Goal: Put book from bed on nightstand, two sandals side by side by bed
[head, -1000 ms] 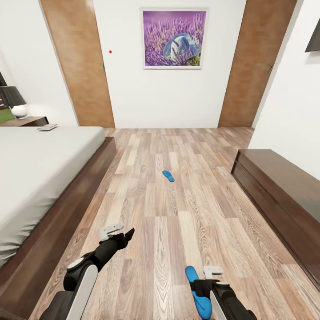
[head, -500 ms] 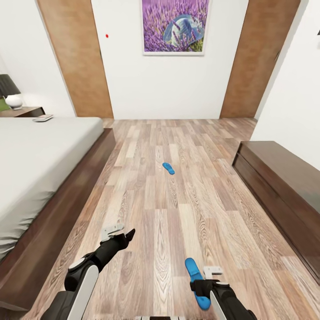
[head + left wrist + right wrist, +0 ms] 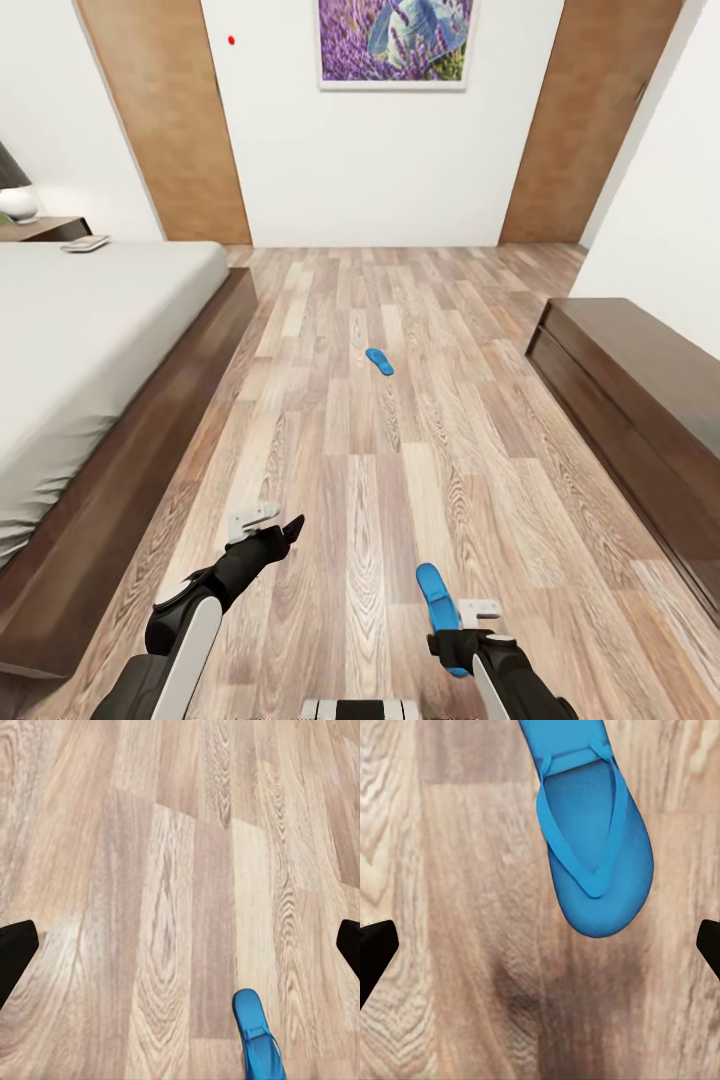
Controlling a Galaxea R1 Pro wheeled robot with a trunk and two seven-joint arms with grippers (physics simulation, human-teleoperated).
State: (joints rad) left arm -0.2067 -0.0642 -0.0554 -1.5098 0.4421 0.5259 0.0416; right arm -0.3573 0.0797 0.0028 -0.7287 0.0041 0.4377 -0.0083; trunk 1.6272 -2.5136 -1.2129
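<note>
Right tool (image 3: 462, 640) of mine hangs released over the near sandal (image 3: 436, 596), well clear of the bed (image 3: 90, 330), ready to grasp.

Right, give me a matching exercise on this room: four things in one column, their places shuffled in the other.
Things:
1. bed
2. long dark cabinet
3. far sandal
4. picture

Places:
A. on the back wall
B. along the robot's left
C. along the robot's right
D. on the open floor, mid-room

Pairs: 1-B, 2-C, 3-D, 4-A
</note>
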